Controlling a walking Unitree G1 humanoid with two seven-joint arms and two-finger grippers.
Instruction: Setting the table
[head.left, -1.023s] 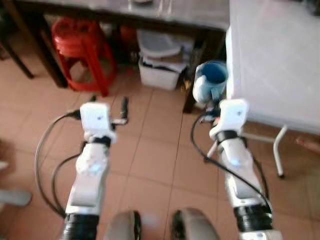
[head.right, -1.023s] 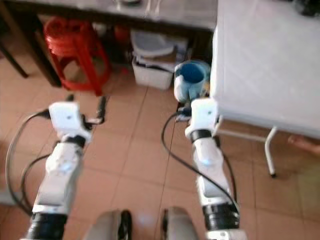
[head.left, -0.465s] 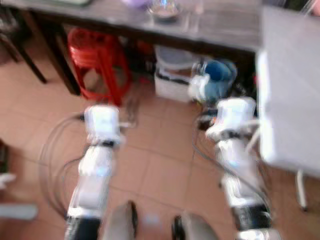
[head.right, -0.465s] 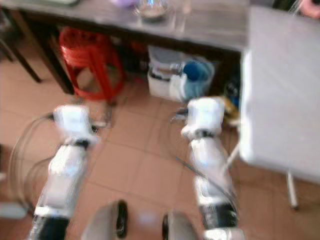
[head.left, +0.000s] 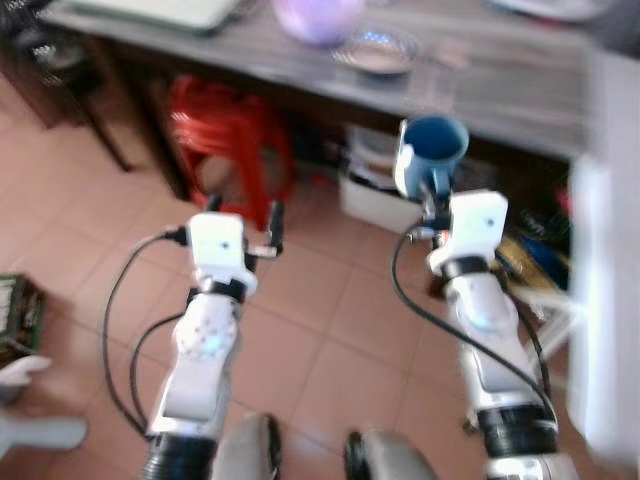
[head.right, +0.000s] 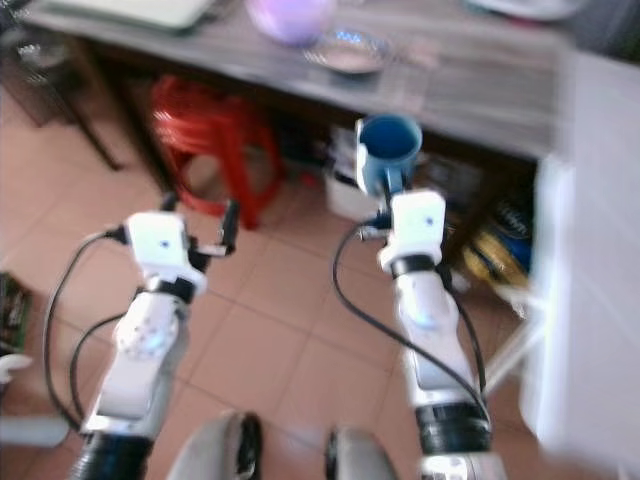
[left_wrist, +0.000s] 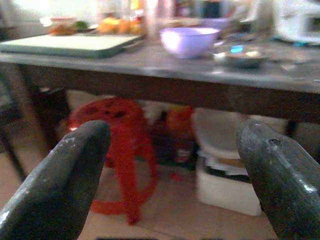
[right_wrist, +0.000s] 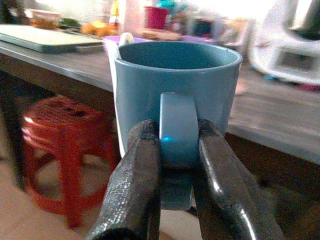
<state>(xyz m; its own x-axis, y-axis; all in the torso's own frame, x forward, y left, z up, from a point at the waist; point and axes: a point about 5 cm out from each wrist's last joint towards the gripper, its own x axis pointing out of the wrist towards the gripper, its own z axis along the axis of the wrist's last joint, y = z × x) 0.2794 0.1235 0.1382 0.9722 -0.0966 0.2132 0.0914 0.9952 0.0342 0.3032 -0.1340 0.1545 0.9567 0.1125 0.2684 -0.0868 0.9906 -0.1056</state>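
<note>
Blue mug (right_wrist: 176, 100) is pinched by its handle in the right gripper (right_wrist: 176, 165), before the dark table (head.left: 480, 75); left gripper (left_wrist: 175, 170) gapes empty in front of a red stool (head.left: 225, 140).

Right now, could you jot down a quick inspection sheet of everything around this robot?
Surface: dark wooden table ahead, a white table's edge at the robot's right.
Job's things: blue mug carried upright, above the floor, before the dark table.
Clutter: purple bowl, small dish, pale tray on the dark table.
Hands: right hand clamps the mug's handle; left hand open, holding nothing.
Cables: black cables loop along both arms.
Surroundings: red stool and white bin under the table; tiled floor.
</note>
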